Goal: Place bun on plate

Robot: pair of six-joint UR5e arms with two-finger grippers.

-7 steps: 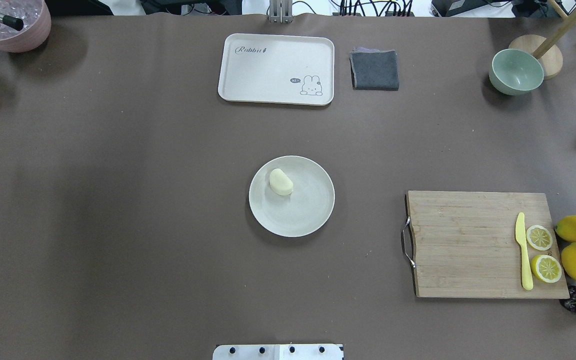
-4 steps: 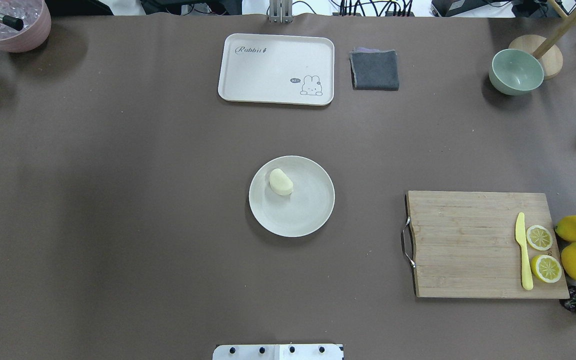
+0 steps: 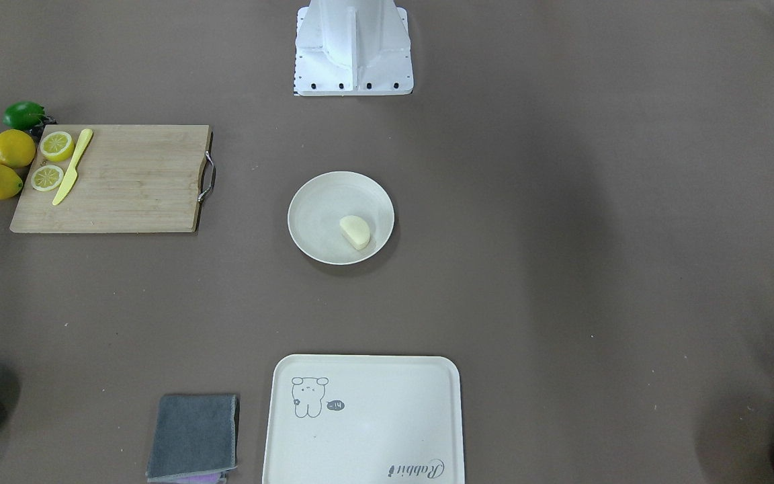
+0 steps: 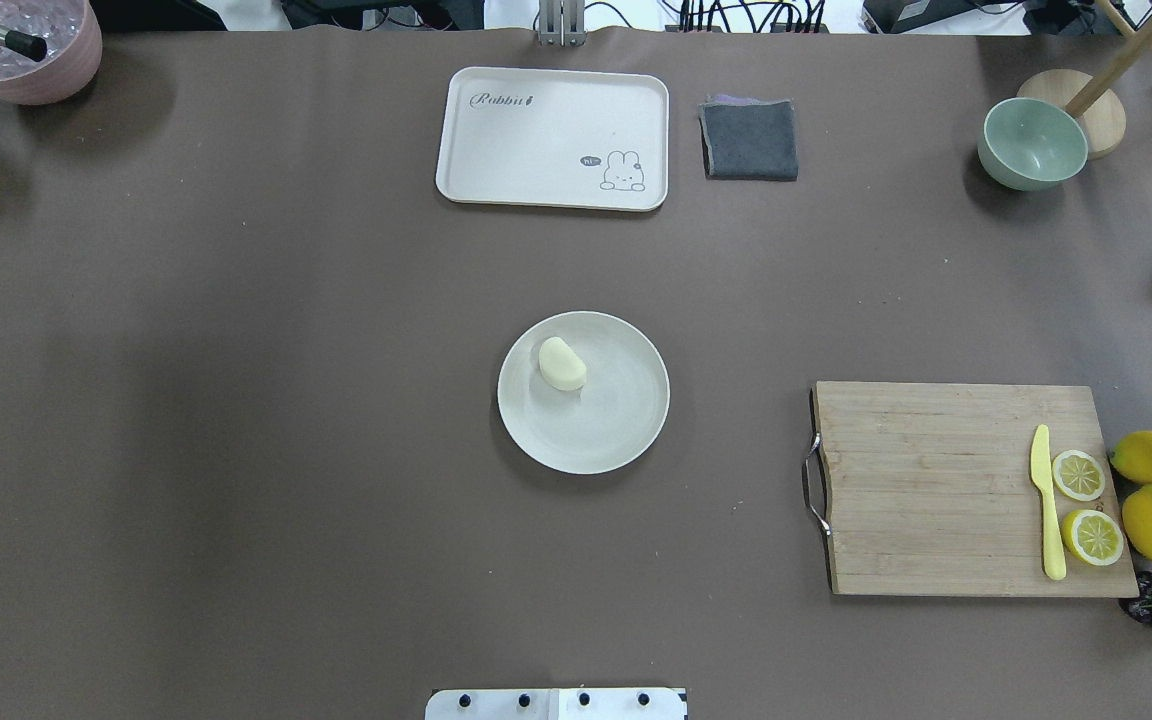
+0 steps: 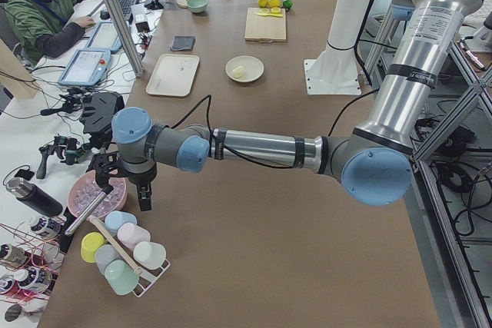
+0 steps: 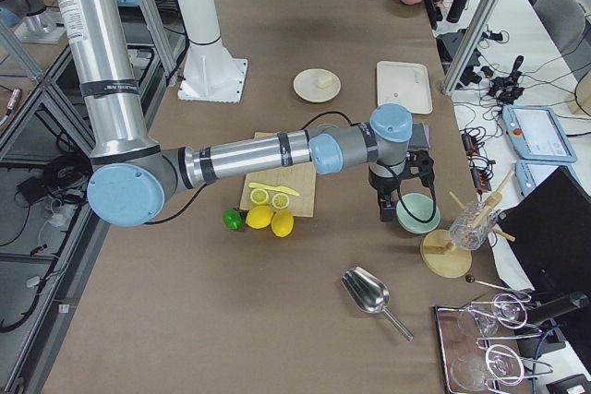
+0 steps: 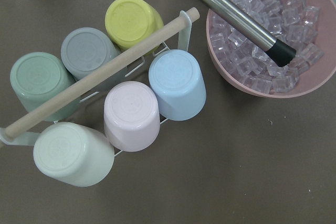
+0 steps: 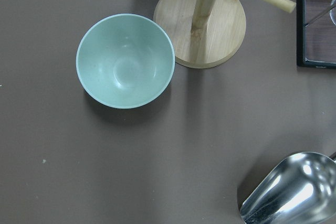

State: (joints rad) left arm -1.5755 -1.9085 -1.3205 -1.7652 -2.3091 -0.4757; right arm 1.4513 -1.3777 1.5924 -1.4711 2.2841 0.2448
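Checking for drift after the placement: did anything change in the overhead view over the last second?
Nothing visibly changed. The bun lies on the plate in the same spot as before, toward the plate's far left, and the plate itself has not shifted.

Left end effector (image 5: 144, 202) is out of the overhead view.

We find open counter (image 4: 236, 400) on every side of the plate (image 4: 626, 440); the tray (image 4: 536, 130) sits well beyond it, the cutting board (image 4: 926, 490) well right.
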